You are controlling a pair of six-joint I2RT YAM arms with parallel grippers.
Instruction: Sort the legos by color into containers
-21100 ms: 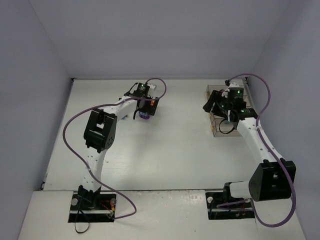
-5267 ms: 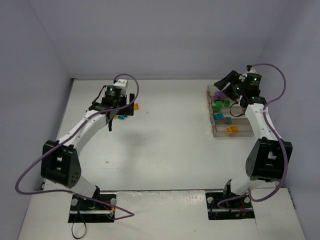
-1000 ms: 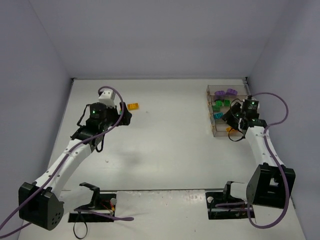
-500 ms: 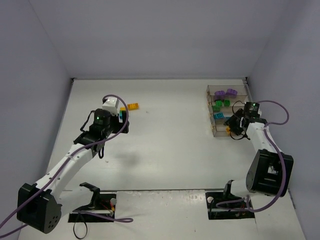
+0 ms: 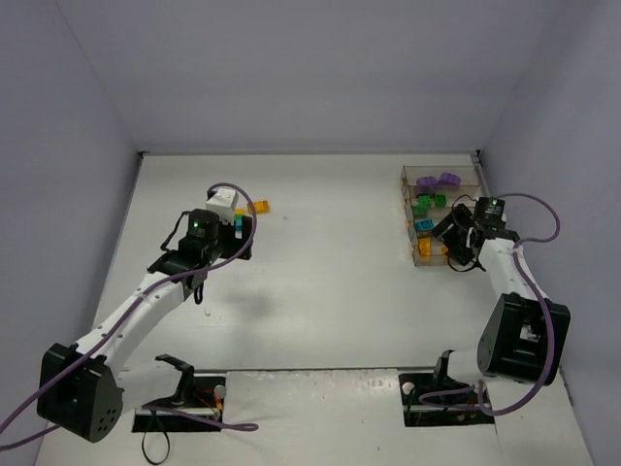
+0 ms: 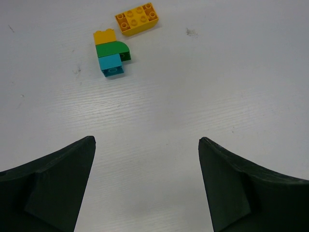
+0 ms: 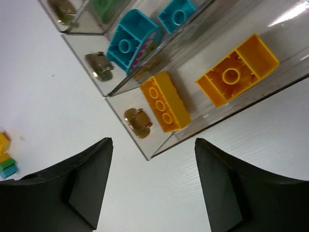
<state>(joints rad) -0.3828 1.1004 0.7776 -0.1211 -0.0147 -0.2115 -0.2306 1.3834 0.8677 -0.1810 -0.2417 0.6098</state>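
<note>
While both hold nothing, left gripper [image 6: 146,145] gaping near legos [image 6: 113,53], right gripper [image 7: 153,145] parted over containers [image 7: 190,111].

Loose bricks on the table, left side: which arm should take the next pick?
Left. The left arm has its open jaws hovering right before the orange brick and the orange-green-teal stack. The right arm sits far off at the containers, jaws empty.

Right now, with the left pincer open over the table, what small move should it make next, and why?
Probably ease the left pincer forward and down toward the teal brick: its jaws stand open and empty, and that brick is the nearest loose one, touching the green brick.
</note>
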